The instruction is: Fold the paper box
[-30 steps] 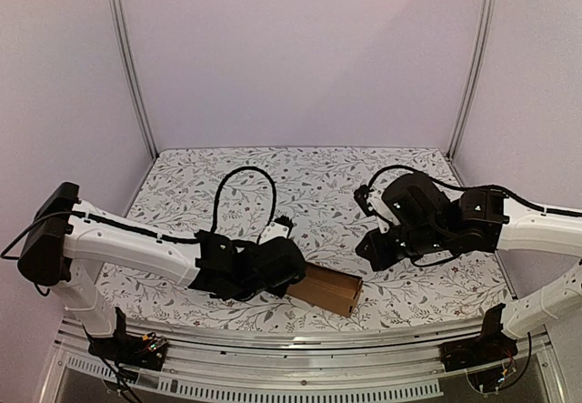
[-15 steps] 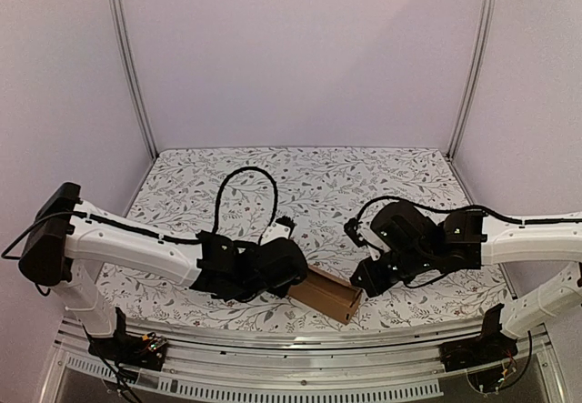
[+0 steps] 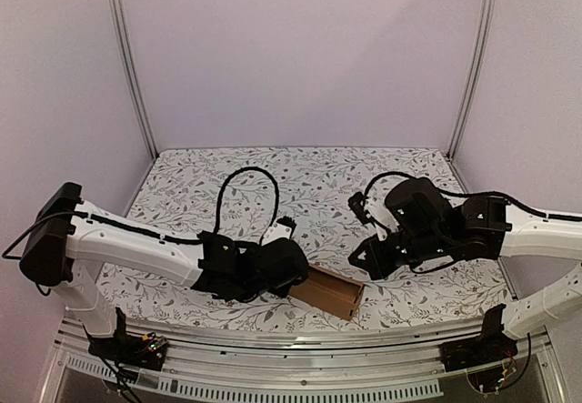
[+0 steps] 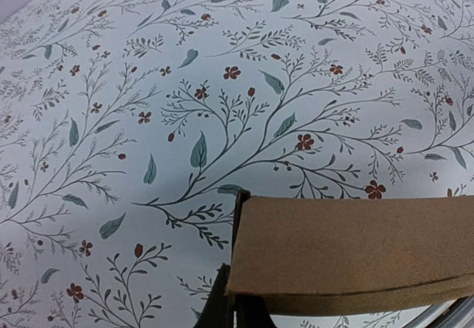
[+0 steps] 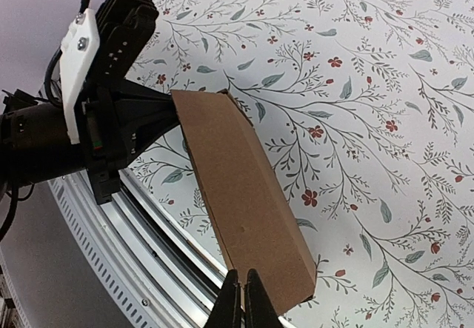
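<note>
The floral-patterned white bench (image 3: 318, 185) stands between pale lilac walls (image 3: 300, 48). The narrow brown cardboard box (image 3: 332, 291) lies at its near edge. The left fingers (image 4: 221, 309) clamp one end; the right fingers (image 5: 231, 302), pressed together and empty, hover by the other.

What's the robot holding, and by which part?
The left end effector pinches the box by one end's edge. The right end effector, shut, seems to hold nothing.

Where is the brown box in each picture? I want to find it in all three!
Top view: the paper box lies low, just right of the middle.
Left wrist view: the box fills the bottom right corner.
Right wrist view: it slants from the upper middle down to the bottom edge.
Shared landmark: the flowery table cover lies under it in every view.
</note>
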### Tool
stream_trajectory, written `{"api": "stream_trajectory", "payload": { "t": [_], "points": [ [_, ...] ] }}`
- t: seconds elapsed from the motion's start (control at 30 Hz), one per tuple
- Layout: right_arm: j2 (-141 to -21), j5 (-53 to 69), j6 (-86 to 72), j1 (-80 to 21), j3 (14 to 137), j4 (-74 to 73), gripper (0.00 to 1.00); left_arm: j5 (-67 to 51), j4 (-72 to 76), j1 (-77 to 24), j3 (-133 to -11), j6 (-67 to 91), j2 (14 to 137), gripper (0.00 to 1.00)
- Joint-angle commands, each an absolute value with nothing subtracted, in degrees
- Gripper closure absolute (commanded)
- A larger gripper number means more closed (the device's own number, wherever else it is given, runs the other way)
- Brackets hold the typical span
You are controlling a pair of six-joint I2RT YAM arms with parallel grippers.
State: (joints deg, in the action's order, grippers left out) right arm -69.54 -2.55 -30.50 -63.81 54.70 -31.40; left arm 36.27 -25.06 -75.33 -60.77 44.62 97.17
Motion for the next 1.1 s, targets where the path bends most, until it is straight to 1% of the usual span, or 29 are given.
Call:
{"api": "stream_trajectory", "payload": {
  "t": [0.0,0.2,0.4,0.7,0.83,1.07],
  "points": [
    [-69.3,-0.7,-29.6,-64.5,55.0,-31.0,0.97,26.6,-33.6,-77.0,-57.9,45.0,101.8,1.0],
    [-71.8,3.2,-32.0,-64.6,50.1,-26.7,0.97,26.7,-33.7,-77.0,-58.2,44.7,102.1,1.0],
    [-76.1,3.6,-32.8,-66.6,48.2,-26.0,0.97,26.5,-33.7,-77.0,-58.4,44.6,102.5,1.0],
    [-75.3,0.3,-31.1,-66.9,50.7,-28.4,0.97,26.7,-34.1,-77.0,-58.9,44.5,102.9,1.0],
    [-75.0,-3.3,-30.6,-66.9,52.6,-28.7,0.97,26.7,-34.2,-77.0,-58.9,44.8,102.8,1.0],
    [-78.2,-4.8,-30.1,-66.9,55.8,-27.5,0.97,27.1,-35.5,-77.2,-58.8,45.7,102.2,0.99]
  ]
}}
